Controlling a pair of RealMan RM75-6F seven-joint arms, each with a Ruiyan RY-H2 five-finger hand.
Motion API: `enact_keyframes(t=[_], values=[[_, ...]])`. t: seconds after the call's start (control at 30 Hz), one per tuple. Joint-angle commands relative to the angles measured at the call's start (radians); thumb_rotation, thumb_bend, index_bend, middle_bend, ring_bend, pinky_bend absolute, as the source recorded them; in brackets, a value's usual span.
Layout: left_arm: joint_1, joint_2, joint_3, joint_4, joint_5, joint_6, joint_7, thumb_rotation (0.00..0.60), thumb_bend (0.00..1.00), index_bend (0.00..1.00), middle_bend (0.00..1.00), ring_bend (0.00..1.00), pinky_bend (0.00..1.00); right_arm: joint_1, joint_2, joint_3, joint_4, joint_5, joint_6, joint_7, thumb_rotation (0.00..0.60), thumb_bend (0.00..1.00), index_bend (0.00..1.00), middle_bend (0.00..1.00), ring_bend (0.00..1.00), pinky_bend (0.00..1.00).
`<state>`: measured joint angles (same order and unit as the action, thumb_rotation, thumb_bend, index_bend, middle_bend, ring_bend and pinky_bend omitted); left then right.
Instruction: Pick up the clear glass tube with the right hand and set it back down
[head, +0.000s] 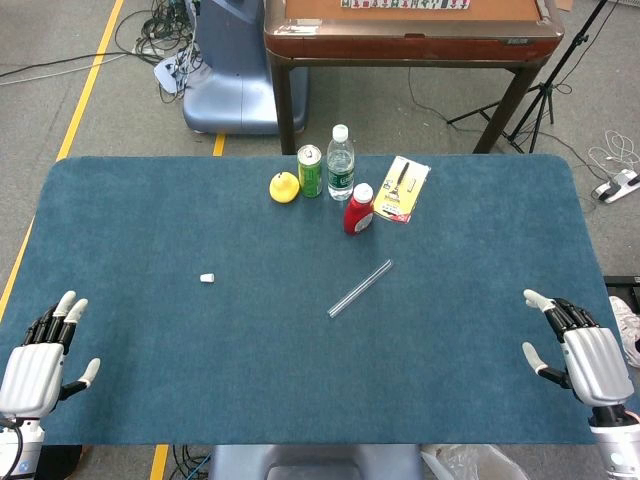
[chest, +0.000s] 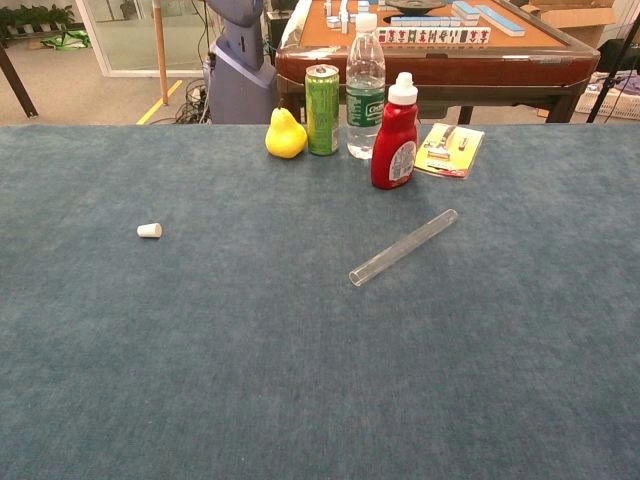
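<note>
We judge the task not started. The clear glass tube (head: 360, 288) lies flat and diagonal on the counter (head: 150, 380), near its middle, a bit toward the far edge, untouched. Our right hand (head: 572, 345) hangs at the near right corner, fingers apart, holding nothing, well apart from the tube. Left hand (head: 42, 350) sits at the near left corner, also spread and empty. Still left: reach, grasp, lift, set down. The chest view shows neither hand.

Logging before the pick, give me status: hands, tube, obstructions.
Left robot hand and right robot hand open, holding nothing. Clear glass tube lying flat mid-table, untouched. Red plastic sauce bottle stands beyond it, apart.
</note>
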<state>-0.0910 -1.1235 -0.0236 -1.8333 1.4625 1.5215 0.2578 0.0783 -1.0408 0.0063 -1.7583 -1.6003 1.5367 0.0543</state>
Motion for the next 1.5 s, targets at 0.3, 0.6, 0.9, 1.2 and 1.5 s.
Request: enact_keyframes(t=[0.3, 0.6, 0.9, 1.2, 1.5], values=[[0.012, 0.002, -0.001, -0.021, 0.012, 0.014, -0.003, 0.6, 0.28, 0.0, 0.0, 0.08, 0.11, 0.034, 0.007, 0.012, -0.016, -0.041, -0.032, 0.011, 0.6, 0.35, 0.17, 0.42, 0.37, 0.44], [0.022, 0.021, -0.003, -0.043, 0.029, 0.027, -0.02, 0.6, 0.28, 0.0, 0.0, 0.08, 0.11, 0.138, 0.016, 0.046, -0.05, -0.086, -0.148, -0.086, 0.6, 0.33, 0.26, 0.78, 0.83, 0.97], [0.031, 0.032, -0.011, -0.05, 0.027, 0.037, -0.027, 0.6, 0.28, 0.0, 0.0, 0.08, 0.11, 0.294, -0.01, 0.107, -0.079, 0.001, -0.373, -0.219, 0.6, 0.29, 0.42, 1.0, 1.0, 1.0], [0.034, 0.034, -0.013, -0.048, 0.021, 0.032, -0.025, 0.6, 0.28, 0.0, 0.0, 0.08, 0.11, 0.428, -0.118, 0.16, 0.0, 0.109, -0.523, -0.373, 0.6, 0.29, 0.46, 1.0, 1.0, 1.0], [0.033, 0.03, -0.007, -0.048, 0.026, 0.018, -0.014, 0.6, 0.28, 0.0, 0.0, 0.08, 0.11, 0.535, -0.246, 0.181, 0.102, 0.222, -0.629, -0.439, 0.6, 0.29, 0.46, 1.0, 1.0, 1.0]])
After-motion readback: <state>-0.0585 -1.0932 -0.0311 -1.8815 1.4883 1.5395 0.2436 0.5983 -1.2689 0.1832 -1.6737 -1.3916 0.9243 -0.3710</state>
